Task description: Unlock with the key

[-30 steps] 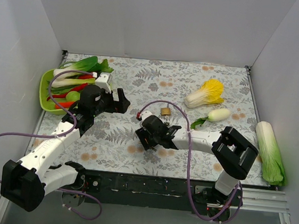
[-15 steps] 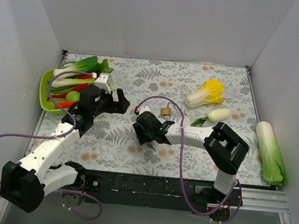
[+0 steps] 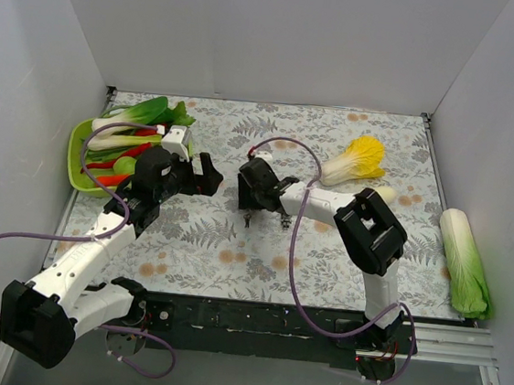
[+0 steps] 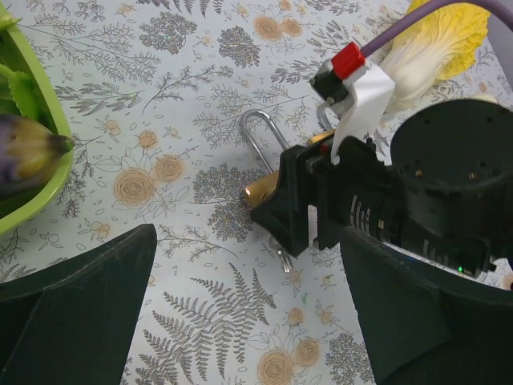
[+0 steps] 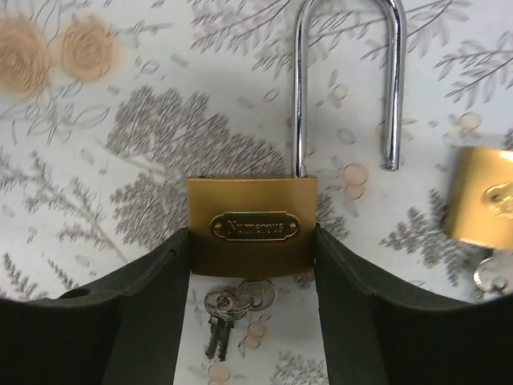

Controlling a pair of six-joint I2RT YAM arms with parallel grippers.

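From above, the left end effector (image 3: 211, 176) hangs spread over the flowered counter (image 3: 341, 266), near a green tray (image 3: 74, 150). The right end effector (image 3: 254, 203) points down at mid-counter, and its grip cannot be told from here. In the left wrist view, the right arm's fingers clamp a brass padlock (image 4: 263, 191), and the key (image 4: 284, 258) shows just below it. In the right wrist view, both fingers pinch the padlock body. Its shackle is swung open, one leg free. The key, on its ring, lies just beneath the body. A second padlock (image 5: 481, 192) sits at the right edge.
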